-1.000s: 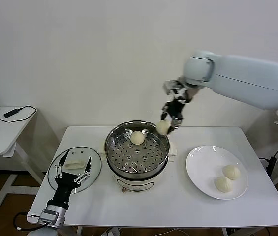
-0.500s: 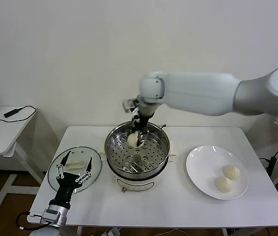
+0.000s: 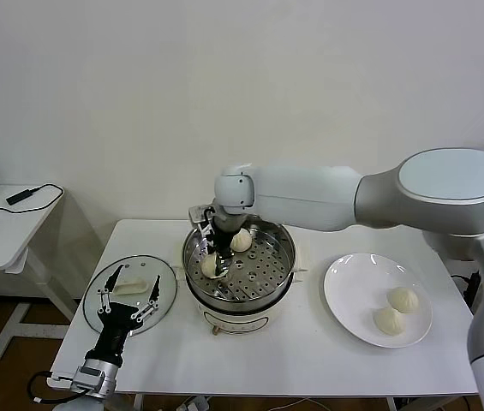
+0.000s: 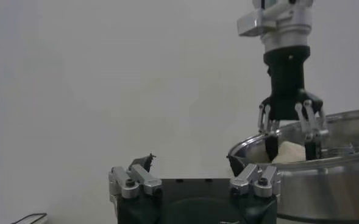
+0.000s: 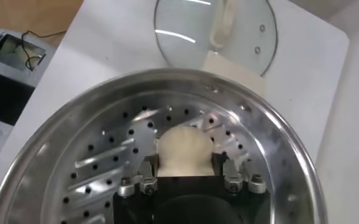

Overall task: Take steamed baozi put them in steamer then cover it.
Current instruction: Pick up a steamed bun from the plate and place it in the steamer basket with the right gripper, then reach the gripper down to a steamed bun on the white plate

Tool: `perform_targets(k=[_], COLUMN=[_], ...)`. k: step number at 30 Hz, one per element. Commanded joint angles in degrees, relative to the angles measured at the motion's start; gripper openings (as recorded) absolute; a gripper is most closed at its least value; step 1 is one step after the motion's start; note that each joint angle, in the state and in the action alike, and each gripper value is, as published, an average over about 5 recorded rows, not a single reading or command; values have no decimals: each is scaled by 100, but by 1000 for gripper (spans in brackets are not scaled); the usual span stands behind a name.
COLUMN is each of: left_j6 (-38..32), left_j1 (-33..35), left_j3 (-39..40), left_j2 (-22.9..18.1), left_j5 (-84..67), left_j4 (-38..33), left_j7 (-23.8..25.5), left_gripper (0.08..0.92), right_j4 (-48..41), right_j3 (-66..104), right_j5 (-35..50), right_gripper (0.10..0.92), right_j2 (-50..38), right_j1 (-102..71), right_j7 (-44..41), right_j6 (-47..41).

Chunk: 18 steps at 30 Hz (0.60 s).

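Four steamed baozi (image 3: 240, 241) are showing: two sitting in the one steamer (image 3: 259, 295), two lying on the one white plate (image 3: 353, 291); one glass lid (image 3: 169, 295) is resting nearby.

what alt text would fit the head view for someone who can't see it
The right gripper holds a baozi low inside the steamer, beside another bun. Two buns remain on the plate.
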Motion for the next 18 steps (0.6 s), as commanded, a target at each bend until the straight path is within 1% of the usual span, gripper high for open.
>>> perform_targets(k=[1,3,8,10,12,18], left_j6=[-12,-19,-24,-18,-7,17], left_j1=[10,15,26,28,26,7], left_j3=[-5,-20,-41,-39,-33,1], left_j2=[0,3,-1,-3,-7,-16], left_j5=[0,-3,-9,-8,-8,-3], left_j4=[3,-2,-21,-35,-52,-67], left_j7=[-1,-2,-2,-2,-3,-2], left_gripper=[823,823,823,823,823,823], right_j4=[-100,-107,3,123,305,1185], right_j3=[23,22,62,108,161,517], right_j5=[-6,16,29,-7,-62,-358], right_gripper=[630,666,792,814,820,823], right_j2=[148,162,61,-90,-319,-1413], right_j1=[-214,-211,-108,6,156,753], right_j7=[167,226,304,240,155,-206], right_j6=[-36,-38,-70,-73,-70,64])
